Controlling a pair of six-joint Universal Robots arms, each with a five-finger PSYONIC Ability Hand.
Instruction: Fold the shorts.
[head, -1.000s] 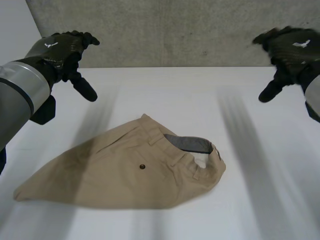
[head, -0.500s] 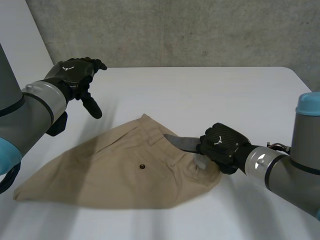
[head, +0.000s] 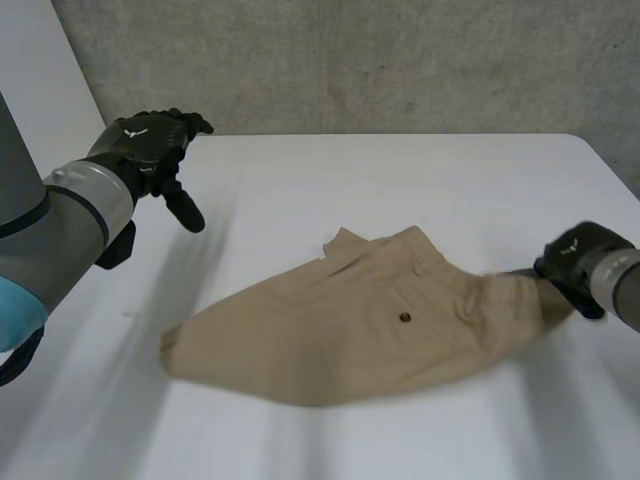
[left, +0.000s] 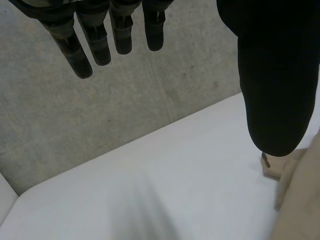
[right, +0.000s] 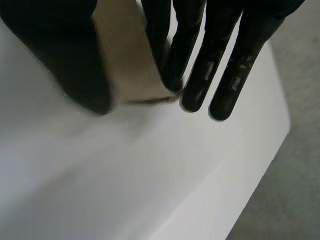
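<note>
The tan shorts (head: 370, 320) lie flat in the middle of the white table (head: 330, 180), their back button facing up. My right hand (head: 578, 262) is at the shorts' right end, by the waistband, and pinches the cloth there. In the right wrist view the tan cloth (right: 130, 65) sits between the thumb and a finger, just above the table. My left hand (head: 150, 148) hovers over the table's far left, apart from the shorts, fingers (left: 100, 37) straight and spread. A corner of the shorts (left: 300, 195) lies below its thumb.
A grey concrete wall (head: 400, 60) stands behind the table. The table's right edge (head: 610, 160) runs close to my right hand, and its corner edge (right: 240, 170) lies just past the fingertips, with grey floor beyond.
My right hand came down from the far right, took hold of the waistband and dragged the shorts to the right. The left hand has hardly moved.
</note>
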